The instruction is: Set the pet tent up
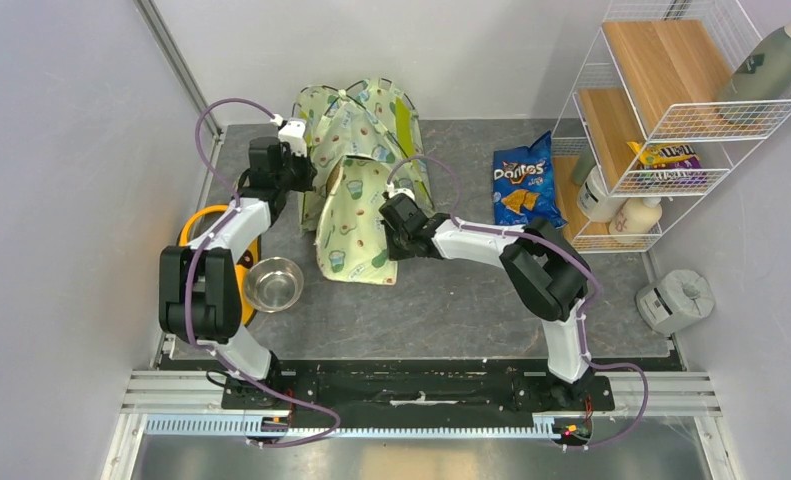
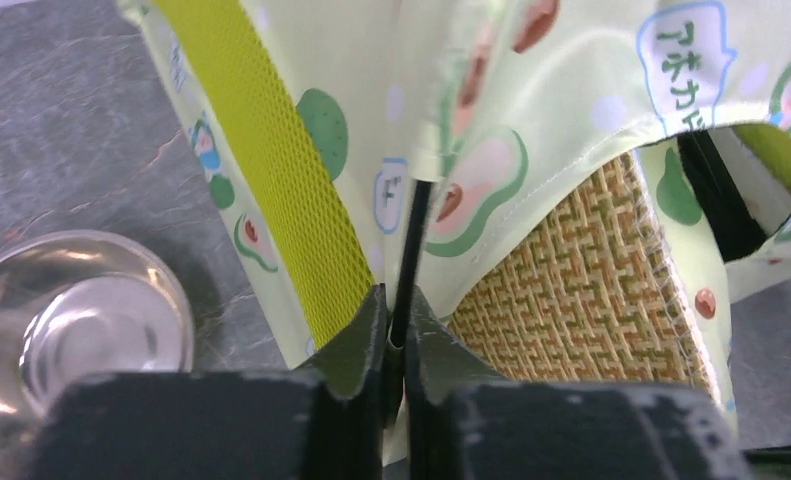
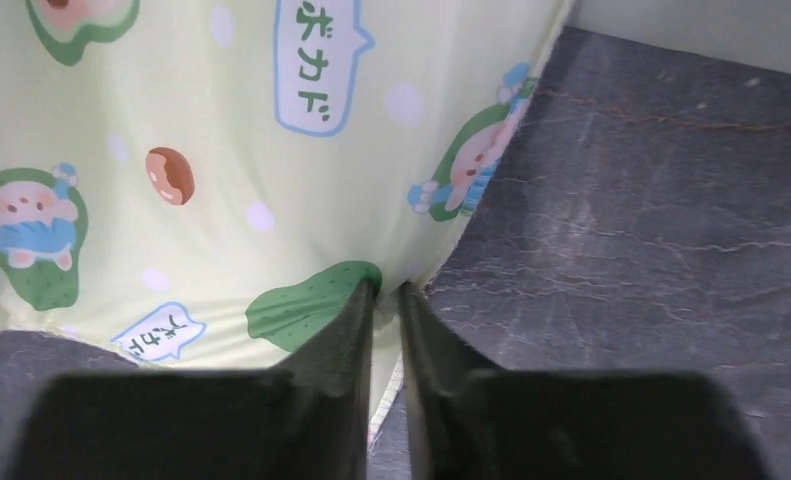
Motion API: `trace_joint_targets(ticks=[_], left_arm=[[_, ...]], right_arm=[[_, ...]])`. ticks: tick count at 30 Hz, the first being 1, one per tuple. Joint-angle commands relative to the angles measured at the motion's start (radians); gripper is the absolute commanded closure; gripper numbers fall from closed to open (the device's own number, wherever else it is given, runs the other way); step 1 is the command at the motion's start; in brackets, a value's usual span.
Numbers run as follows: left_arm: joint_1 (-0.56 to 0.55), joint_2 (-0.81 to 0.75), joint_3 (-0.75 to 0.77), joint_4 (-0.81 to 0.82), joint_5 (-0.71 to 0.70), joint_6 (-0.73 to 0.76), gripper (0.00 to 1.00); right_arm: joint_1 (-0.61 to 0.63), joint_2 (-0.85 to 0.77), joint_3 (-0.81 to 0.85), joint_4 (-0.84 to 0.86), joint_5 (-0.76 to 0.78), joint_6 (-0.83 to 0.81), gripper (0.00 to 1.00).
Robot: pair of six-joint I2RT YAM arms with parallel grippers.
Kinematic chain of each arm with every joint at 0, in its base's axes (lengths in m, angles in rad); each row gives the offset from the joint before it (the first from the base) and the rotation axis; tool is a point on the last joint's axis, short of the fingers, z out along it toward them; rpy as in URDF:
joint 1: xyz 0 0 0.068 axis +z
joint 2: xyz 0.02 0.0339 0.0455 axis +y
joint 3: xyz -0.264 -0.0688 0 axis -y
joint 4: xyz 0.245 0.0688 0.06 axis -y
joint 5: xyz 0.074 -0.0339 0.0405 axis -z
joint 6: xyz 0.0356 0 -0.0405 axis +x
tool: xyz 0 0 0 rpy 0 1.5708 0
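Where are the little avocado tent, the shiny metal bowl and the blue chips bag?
Pale cream-green fabric dome pet tent [image 1: 366,125]: top view, its roof fabric.
Round shiny steel bowl [image 1: 274,284]: top view, its inside bottom.
Blue Doritos chips bag [image 1: 524,180]: top view, its front middle.

The pale cream-green fabric pet tent [image 1: 351,125] carries a print of cartoon avocados in darker green with brown pits, pale lilac dots and blue-outlined speech bubbles with blue lettering. One mesh panel [image 2: 271,190] of it is lime green, and the thin pole [image 2: 411,250] along a seam is black. A woven mat [image 2: 581,290] shows a tan-and-olive zigzag weave. The flat bench [image 1: 451,300] is dark grey, veined like marble. The round metal bowl [image 1: 273,284] is shiny silver. The crisp bag [image 1: 523,180] is blue with orange chips. The left pincer [image 2: 396,300] and right pincer [image 3: 385,295] are black.
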Motion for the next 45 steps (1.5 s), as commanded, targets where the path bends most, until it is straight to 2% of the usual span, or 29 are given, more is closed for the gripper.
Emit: trace_joint_targets(ticks=[1, 3, 5, 9, 12, 15, 19, 22, 25, 28, 29, 31, 33, 35, 36, 39, 42, 45], left_arm=[[-0.022, -0.076, -0.023, 0.003, 0.12, -0.089, 0.97], [-0.034, -0.127, -0.054, -0.006, 0.13, -0.103, 0.98], [-0.052, -0.173, -0.082, -0.022, 0.137, -0.096, 0.98], [-0.122, -0.24, -0.089, -0.167, 0.044, -0.006, 0.98], [-0.192, -0.315, -0.158, -0.183, -0.043, 0.014, 0.98], [-0.232, -0.357, -0.204, -0.206, -0.069, -0.007, 0.98], [-0.295, -0.397, -0.268, -0.22, -0.095, -0.029, 0.98], [-0.348, -0.393, -0.265, -0.241, -0.132, -0.035, 0.98], [-0.359, -0.374, -0.249, -0.269, -0.131, -0.079, 0.98], [-0.367, -0.371, -0.244, -0.279, -0.174, -0.101, 0.98], [-0.368, -0.372, -0.242, -0.283, -0.193, -0.108, 0.98], [-0.367, -0.371, -0.239, -0.292, -0.235, -0.119, 0.98], [-0.367, -0.372, -0.239, -0.294, -0.26, -0.132, 0.98], [-0.368, -0.37, -0.244, -0.289, -0.268, -0.145, 0.98], [-0.371, -0.37, -0.246, -0.284, -0.273, -0.15, 0.98], [-0.383, -0.362, -0.255, -0.27, -0.3, -0.159, 0.98], [-0.392, -0.363, -0.272, -0.252, -0.318, -0.136, 0.98], [-0.409, -0.37, -0.294, -0.244, -0.361, -0.11, 0.98]], right_arm=[[0.003, -0.068, -0.024, -0.02, 0.11, -0.035, 0.89], [-0.003, -0.103, -0.038, -0.041, 0.097, -0.086, 1.0], [-0.018, -0.141, -0.046, -0.08, 0.055, -0.146, 1.0], [-0.068, -0.216, -0.046, -0.222, -0.006, -0.28, 1.0], [-0.107, -0.276, -0.037, -0.316, -0.019, -0.343, 1.0], [-0.126, -0.306, -0.022, -0.358, -0.011, -0.388, 1.0], [-0.13, -0.302, -0.007, -0.32, 0.023, -0.392, 1.0], [-0.13, -0.275, -0.003, -0.23, 0.061, -0.354, 1.0], [-0.129, -0.243, 0.003, -0.152, 0.139, -0.308, 1.0], [-0.129, -0.253, 0.013, -0.172, 0.16, -0.255, 1.0], [-0.129, -0.273, 0.011, -0.191, 0.154, -0.243, 0.97], [-0.129, -0.327, -0.009, -0.24, 0.127, -0.211, 0.72], [-0.128, -0.405, -0.071, -0.273, 0.112, -0.162, 0.44], [-0.127, -0.477, -0.145, -0.293, 0.092, -0.111, 0.22], [-0.128, -0.503, -0.173, -0.305, 0.06, -0.09, 0.16], [-0.114, -0.526, -0.277, -0.297, 0.004, -0.003, 0.03], [-0.047, -0.498, -0.376, -0.206, 0.051, 0.027, 0.03], [0.048, -0.41, -0.398, -0.118, 0.208, 0.004, 0.03]])
